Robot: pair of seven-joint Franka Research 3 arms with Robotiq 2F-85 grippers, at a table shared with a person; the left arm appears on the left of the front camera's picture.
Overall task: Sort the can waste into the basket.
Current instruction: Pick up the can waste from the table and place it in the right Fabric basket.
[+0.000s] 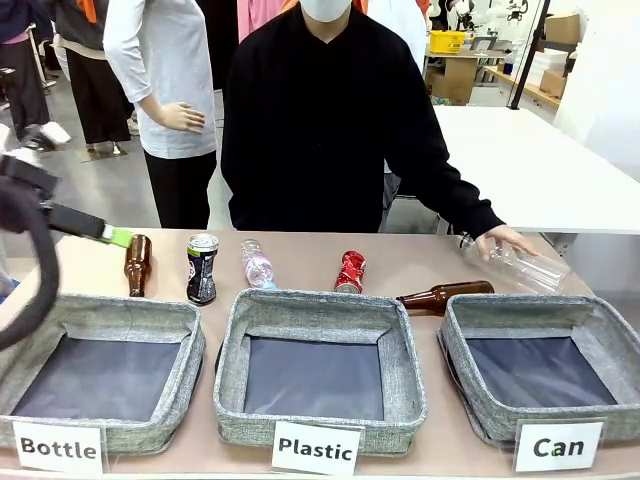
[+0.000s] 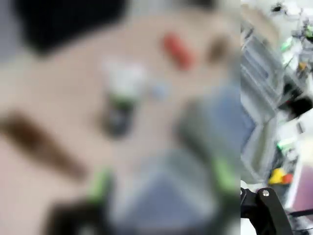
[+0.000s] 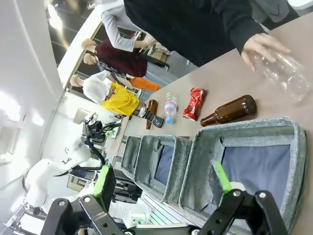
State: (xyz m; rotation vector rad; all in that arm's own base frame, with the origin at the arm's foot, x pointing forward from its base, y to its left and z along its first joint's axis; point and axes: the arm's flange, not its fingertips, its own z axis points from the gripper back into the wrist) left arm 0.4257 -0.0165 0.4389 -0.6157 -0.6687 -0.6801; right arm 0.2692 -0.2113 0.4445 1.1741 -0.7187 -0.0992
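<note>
Standing in a row along the near edge of the table [image 1: 90, 270] are three grey woven baskets with white signs: "Bottle", "Plastic" and, rightmost, "Can". Behind the gap between the Bottle basket [image 1: 100, 318] and the Plastic basket [image 1: 320, 305], the black-and-silver can [image 1: 202, 268] stands upright. The red crushed can [image 1: 350, 272] lies behind the Plastic basket, well apart from the Can basket [image 1: 610, 318]. The left gripper [image 1: 118, 237] hovers at the table's left end and the right gripper [image 3: 164, 182] hangs near the Can basket. Both have their fingers spread wide and hold nothing.

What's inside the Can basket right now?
Only the dark lining shows inside the Can basket; no cans. The black can and the red can sit on the table beyond the baskets. The near wall hides a strip of the floor.
</note>
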